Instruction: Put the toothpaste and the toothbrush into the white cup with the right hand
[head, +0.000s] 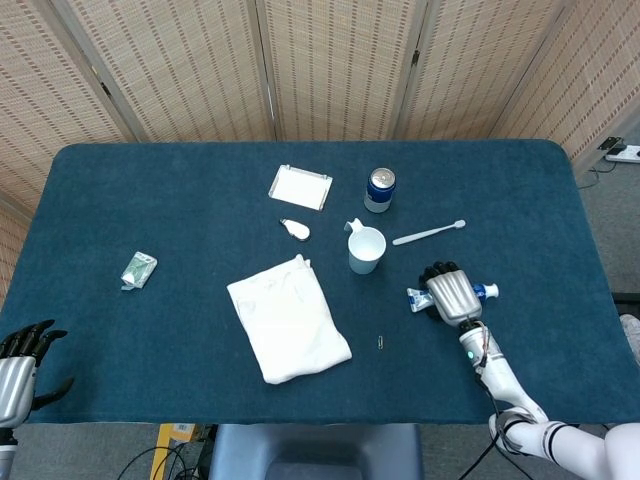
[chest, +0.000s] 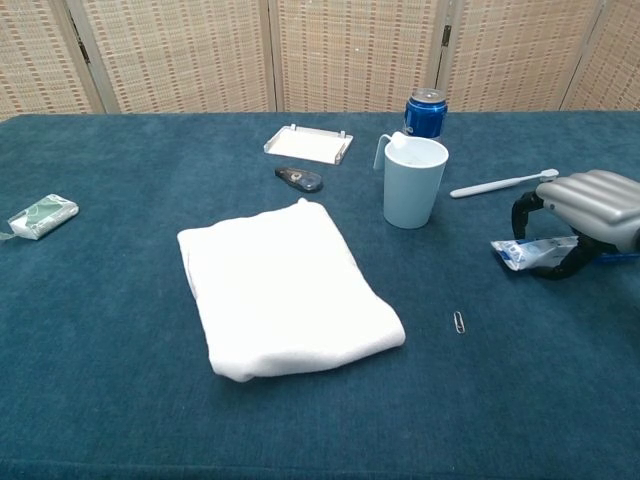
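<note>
- gripping one toothpaste (head: 418, 298) tube, the right hand (head: 452, 294) has its fingers curled around the tube's middle; the crimped end sticks out toward the cup and the blue cap end out the other side. in the chest view the tube (chest: 525, 251) seems to sit just above the cloth, though contact cannot be told for sure.
- one white cup (head: 366, 249) stands upright near the middle of the table (head: 150, 190), well apart from the right hand; in the chest view the cup (chest: 413, 181) shows nothing inside that can be made out.
- one white toothbrush (head: 429, 233) lies flat on the blue cloth, beside the cup on its right and beyond the right hand; the brush head points away from the cup.
- one left hand (head: 22, 362) shows at the table's near left corner, fingers spread apart and holding nothing.
- one blue can (head: 379, 189) stands upright just behind the cup; its print is too small to read.
- one folded white towel (head: 288, 317) lies in front of the cup, to its left.
- one shallow white tray (head: 300, 187) sits behind the towel.
- one small white-and-dark gadget (head: 295, 230) lies between tray and towel.
- one small green-and-white packet (head: 139, 269) lies far left; its label cannot be read.
- one paper clip (head: 381, 343) lies between towel and right hand.
- writing on the toothpaste is blue and white but illegible.
</note>
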